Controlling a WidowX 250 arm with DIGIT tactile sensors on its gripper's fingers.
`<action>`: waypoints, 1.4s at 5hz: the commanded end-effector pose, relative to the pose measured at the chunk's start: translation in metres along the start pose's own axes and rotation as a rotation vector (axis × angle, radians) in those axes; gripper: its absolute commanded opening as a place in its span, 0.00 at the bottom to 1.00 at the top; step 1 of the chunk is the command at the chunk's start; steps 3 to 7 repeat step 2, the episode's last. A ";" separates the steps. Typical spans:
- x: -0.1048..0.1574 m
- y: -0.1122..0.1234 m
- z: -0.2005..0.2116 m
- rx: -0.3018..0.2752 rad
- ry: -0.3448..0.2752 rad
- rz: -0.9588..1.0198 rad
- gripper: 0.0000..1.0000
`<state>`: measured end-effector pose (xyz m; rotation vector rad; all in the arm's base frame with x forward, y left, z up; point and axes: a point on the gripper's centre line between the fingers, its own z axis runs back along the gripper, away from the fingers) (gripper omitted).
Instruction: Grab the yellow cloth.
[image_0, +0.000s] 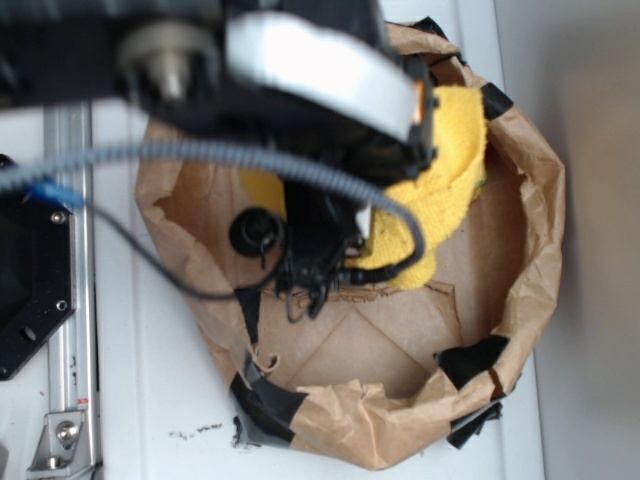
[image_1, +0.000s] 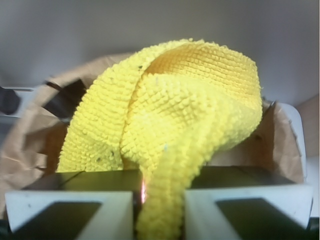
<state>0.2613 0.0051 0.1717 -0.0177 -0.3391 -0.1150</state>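
Wrist view shows the pincer (image_1: 159, 212) clamped on a fold of the yellow cloth (image_1: 175, 125), which bunches above a brown paper bag (image_0: 520, 300), seemingly lifted, on the white bench (image_0: 150, 400).

**Gripper closed on cloth, arm reaching down from above**

The arm comes in from the upper left of the exterior view and bends downward, its black wrist housing and coiled cable blurred and close to the lens. The gripper (image_0: 345, 250) points down. In the wrist view the gripper (image_1: 160, 210) shows two pale fingers (image_1: 70, 217) drawn near together, clamping a fold of the yellow cloth (image_1: 170, 130) between them. The cloth fills the narrow gap and rises ahead of the jaws.
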 end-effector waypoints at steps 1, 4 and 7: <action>0.001 -0.012 -0.028 0.020 0.006 -0.022 0.00; 0.001 -0.010 -0.047 0.044 0.057 -0.033 0.00; 0.001 -0.010 -0.047 0.044 0.057 -0.033 0.00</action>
